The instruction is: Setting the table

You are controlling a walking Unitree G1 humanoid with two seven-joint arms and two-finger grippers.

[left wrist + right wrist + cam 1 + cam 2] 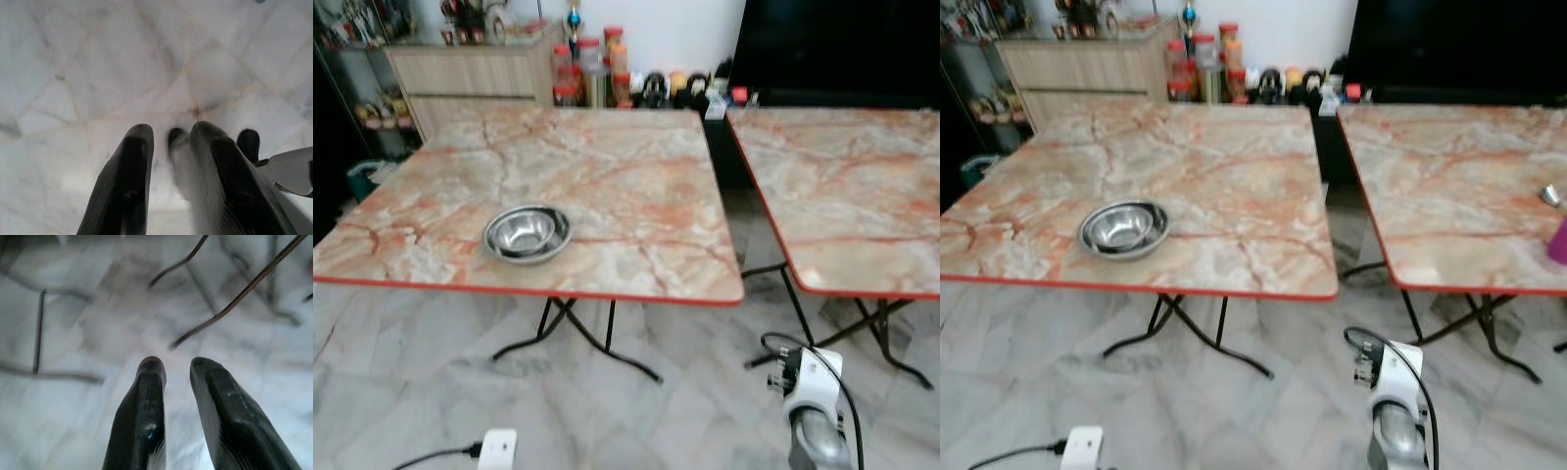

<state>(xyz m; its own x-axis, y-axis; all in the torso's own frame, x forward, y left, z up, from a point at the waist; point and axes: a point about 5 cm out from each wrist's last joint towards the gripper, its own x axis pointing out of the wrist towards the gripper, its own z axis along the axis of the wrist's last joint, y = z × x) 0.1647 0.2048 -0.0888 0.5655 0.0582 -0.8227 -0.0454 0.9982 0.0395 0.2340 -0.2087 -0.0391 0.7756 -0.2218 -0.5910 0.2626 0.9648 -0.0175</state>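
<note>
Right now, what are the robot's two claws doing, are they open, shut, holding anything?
Left gripper: open, holding nothing, hanging over the floor.
Right gripper: open, holding nothing, hanging over the floor near the table legs.

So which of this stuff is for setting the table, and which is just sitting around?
For the job:
- steel bowl
- marble-look table it sits on
- second table
- both pincers, left pincer and right pincer, over the floor, holding nothing

Just lying about:
- jars by the wall
- wooden cabinet
</note>
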